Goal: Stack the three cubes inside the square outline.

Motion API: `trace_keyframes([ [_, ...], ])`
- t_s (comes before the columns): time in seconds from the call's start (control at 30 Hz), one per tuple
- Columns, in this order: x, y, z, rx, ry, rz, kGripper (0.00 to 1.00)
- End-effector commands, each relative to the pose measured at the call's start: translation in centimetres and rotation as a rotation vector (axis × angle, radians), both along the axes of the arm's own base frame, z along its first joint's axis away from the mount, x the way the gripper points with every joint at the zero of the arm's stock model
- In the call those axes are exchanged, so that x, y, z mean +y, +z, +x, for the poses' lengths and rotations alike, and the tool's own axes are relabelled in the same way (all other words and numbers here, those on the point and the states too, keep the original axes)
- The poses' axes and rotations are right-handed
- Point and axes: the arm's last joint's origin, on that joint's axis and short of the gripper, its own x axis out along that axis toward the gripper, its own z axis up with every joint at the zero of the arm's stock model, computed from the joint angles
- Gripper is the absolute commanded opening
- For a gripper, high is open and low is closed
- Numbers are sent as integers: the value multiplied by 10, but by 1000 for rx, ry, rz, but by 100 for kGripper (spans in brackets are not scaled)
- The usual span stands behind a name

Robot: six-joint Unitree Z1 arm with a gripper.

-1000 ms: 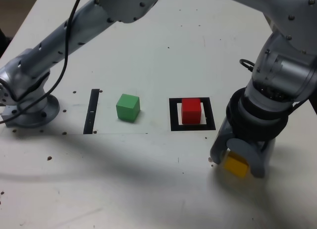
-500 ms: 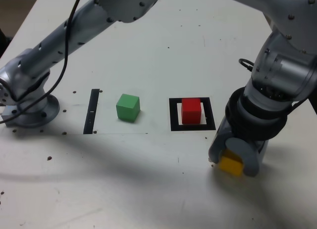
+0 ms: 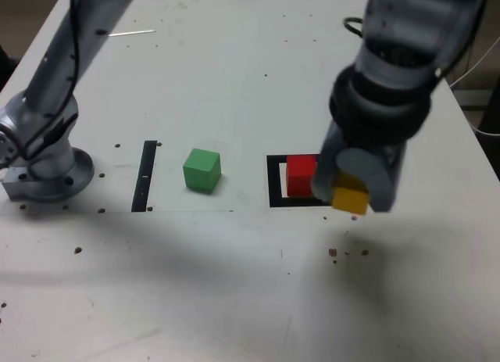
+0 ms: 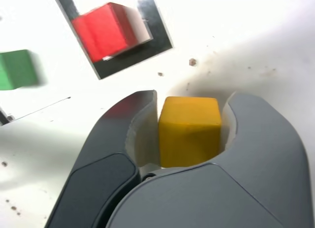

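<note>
Red cube (image 3: 301, 175) seated in square outline (image 3: 275, 182), frame centre; gripper (image 3: 353, 191) clamped on yellow cube (image 3: 350, 199), lifted beside it; green cube (image 3: 201, 170), centre-left, untouched; two placements remain.

Camera layout: one fixed overhead-oblique exterior view, one close wrist view.

The exterior view looks down across the white desk (image 3: 234, 80) from its front edge, arm base at frame left. The wrist view looks past the jaws, near the surface. Both share the red cube (image 3: 300, 175) (image 4: 106, 31), yellow cube (image 3: 350, 199) (image 4: 189, 130), green cube (image 3: 201, 170) (image 4: 17, 69) and square outline (image 3: 274, 182) (image 4: 156, 33).
</note>
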Motion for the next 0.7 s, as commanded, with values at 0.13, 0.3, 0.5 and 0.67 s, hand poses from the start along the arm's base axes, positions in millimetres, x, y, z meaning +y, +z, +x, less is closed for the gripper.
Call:
trace_keyframes([
  [0.13, 24, 21, -20, -15, 83, 2, 33],
  [0.3, 41, 25, -37, -5, 162, 3, 33],
  [0.5, 60, 21, -48, 26, 243, -14, 33],
  [0.67, 76, 18, -50, 41, 285, -25, 33],
])
